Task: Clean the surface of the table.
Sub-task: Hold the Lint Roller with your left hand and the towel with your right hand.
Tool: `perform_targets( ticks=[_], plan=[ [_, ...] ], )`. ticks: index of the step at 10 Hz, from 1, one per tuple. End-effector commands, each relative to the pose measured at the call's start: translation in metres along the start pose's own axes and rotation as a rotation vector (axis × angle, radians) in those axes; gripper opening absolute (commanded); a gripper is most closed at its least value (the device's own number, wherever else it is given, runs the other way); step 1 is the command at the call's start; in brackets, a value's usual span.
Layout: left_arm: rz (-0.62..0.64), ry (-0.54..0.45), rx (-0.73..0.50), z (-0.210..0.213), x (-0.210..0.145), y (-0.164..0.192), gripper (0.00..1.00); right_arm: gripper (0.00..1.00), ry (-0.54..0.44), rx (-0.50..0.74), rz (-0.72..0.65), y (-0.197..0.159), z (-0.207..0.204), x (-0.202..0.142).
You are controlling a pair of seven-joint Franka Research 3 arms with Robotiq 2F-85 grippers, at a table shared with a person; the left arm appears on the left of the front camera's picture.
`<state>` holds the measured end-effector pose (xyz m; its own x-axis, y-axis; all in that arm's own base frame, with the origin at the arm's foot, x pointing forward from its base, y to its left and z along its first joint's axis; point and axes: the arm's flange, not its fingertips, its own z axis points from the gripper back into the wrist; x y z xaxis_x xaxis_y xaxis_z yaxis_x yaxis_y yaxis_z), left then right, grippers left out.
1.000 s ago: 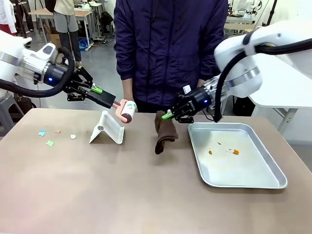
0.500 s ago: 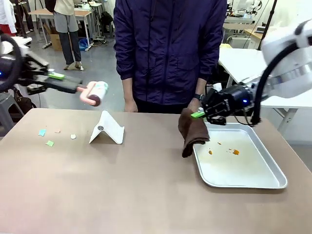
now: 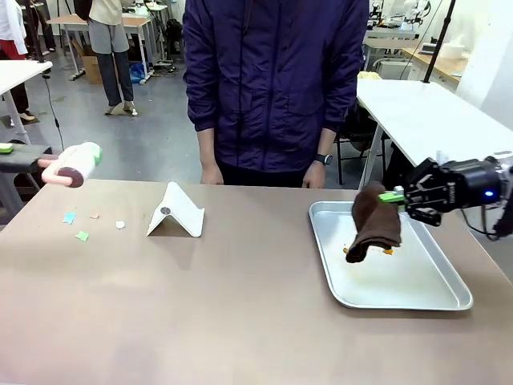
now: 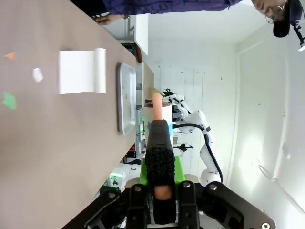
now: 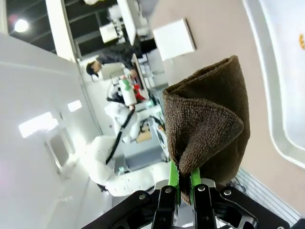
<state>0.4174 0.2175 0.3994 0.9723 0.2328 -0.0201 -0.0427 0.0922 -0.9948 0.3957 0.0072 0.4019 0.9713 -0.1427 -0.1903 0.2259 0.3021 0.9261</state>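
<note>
Right gripper (image 3: 391, 196) pinching dark brown cloth (image 3: 373, 224) over silver metal tray (image 3: 417, 277). Left gripper (image 4: 160, 164) clamped on pink-handled lint roller (image 3: 76, 163), near far-left corner of taupe-brown table (image 3: 200, 305); small paper scraps (image 3: 82, 236) on its left side.
</note>
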Motion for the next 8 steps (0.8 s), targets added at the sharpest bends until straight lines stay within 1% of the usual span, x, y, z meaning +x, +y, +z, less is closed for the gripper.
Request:
perform_targets(
  ticks=[1, 2, 3, 4, 5, 6, 7, 8],
  plan=[
    [-0.042, -0.003, 0.006, 0.026, 0.0, 0.01, 0.19, 0.0, -0.061, 0.058, -0.005, -0.012, 0.034, -0.001],
    [-0.042, -0.043, 0.001, 0.048, -0.011, 0.023, 0.19, 0.0, -0.108, 0.087, -0.024, -0.022, 0.063, -0.003],
    [-0.042, -0.123, 0.031, 0.067, -0.022, 0.036, 0.19, 0.0, -0.169, 0.076, -0.047, -0.032, 0.083, -0.001],
    [-0.004, -0.207, 0.052, 0.089, -0.026, 0.047, 0.19, 0.0, -0.255, 0.052, -0.079, -0.044, 0.103, 0.003],
    [-0.008, -0.225, 0.015, 0.109, -0.029, 0.056, 0.19, 0.0, -0.315, 0.074, -0.059, -0.056, 0.121, 0.005],
    [-0.052, -0.253, 0.009, 0.118, -0.034, 0.062, 0.19, 0.0, -0.374, 0.104, -0.074, -0.069, 0.138, 0.006],
    [-0.066, -0.272, -0.038, 0.123, -0.034, 0.066, 0.19, 0.0, -0.406, 0.13, -0.055, -0.078, 0.148, 0.005],
    [-0.074, -0.273, -0.034, 0.122, -0.032, 0.068, 0.19, 0.0, -0.445, 0.14, -0.039, -0.084, 0.15, 0.004]
  ],
)
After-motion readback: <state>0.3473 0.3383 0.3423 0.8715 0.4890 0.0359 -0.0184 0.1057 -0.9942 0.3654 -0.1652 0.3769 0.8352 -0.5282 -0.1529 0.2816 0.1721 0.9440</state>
